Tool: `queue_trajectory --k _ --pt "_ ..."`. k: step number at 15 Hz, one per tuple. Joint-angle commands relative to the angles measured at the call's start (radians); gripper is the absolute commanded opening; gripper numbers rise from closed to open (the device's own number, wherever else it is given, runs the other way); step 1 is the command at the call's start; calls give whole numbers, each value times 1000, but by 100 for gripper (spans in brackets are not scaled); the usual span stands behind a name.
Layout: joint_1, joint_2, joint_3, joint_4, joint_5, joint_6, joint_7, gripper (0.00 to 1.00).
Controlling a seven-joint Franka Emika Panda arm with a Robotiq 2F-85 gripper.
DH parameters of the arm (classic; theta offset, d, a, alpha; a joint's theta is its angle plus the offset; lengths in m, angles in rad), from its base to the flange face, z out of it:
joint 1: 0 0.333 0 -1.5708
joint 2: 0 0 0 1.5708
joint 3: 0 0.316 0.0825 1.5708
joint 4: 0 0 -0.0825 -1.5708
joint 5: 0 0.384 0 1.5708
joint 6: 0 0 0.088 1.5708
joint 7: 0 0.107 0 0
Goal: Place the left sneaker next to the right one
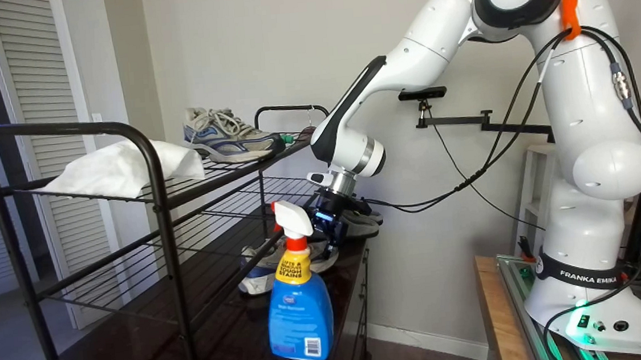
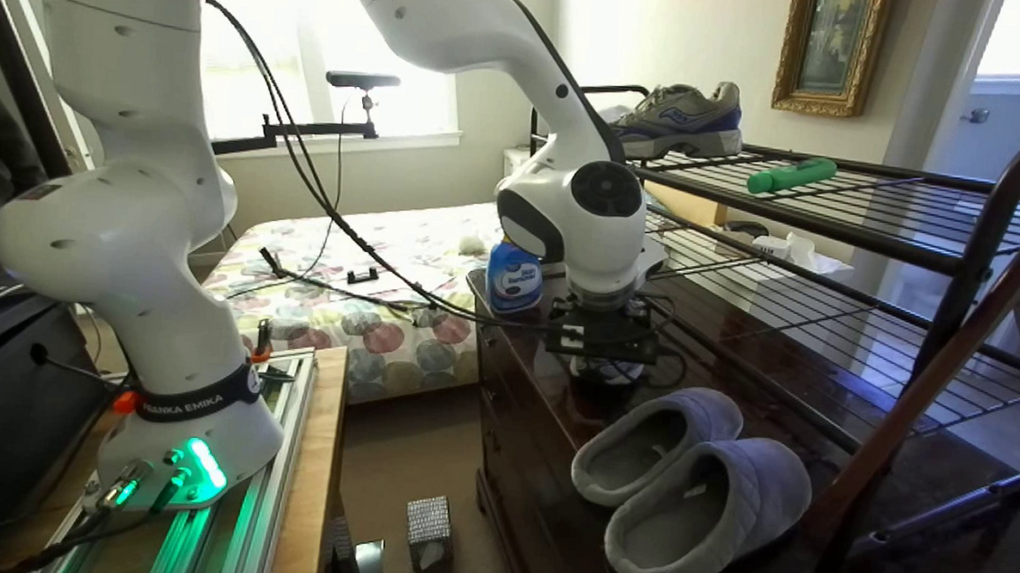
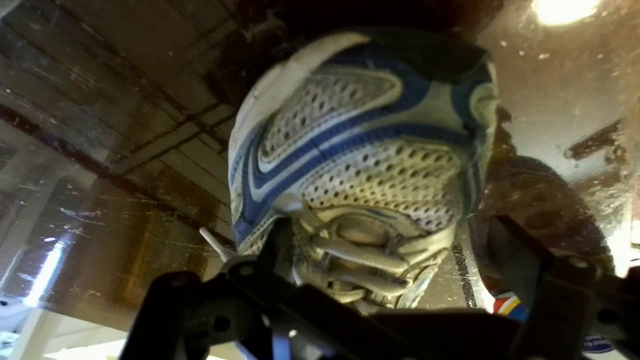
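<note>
A grey-white sneaker with blue trim (image 1: 257,281) rests on the dark dresser top, below the shoe rack. Its matching sneaker (image 1: 231,138) sits up on the rack's top shelf, also seen in an exterior view (image 2: 685,122). Which of them is the left one I cannot tell. My gripper (image 3: 392,235) is down at the lower sneaker with its jaws wide apart across the laces. In the wrist view one finger (image 3: 281,245) overlaps the shoe's side; contact is unclear. The opposite finger (image 3: 515,250) stands clear of it, with a gap between.
A blue spray bottle (image 1: 299,313) stands close beside the gripper. Grey slippers (image 2: 715,511) lie on the dresser (image 2: 548,409). The metal rack (image 1: 169,260) rises alongside. Its top shelf also carries a white cloth (image 1: 125,167) and a green object (image 2: 792,176).
</note>
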Motion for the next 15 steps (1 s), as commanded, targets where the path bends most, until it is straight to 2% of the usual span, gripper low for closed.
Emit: queue_trajectory --k 1,6,8,9,13,15 --pt "34 53 18 35 53 98 -10 100" --pt "73 106 29 63 58 261 77 100" --pt "84 111 28 66 37 275 105 100" --pt "88 106 22 61 18 256 120 100" --pt "66 35 -21 11 -143 -4 145 100" --pt "64 1 -39 -4 -157 -38 120 100"
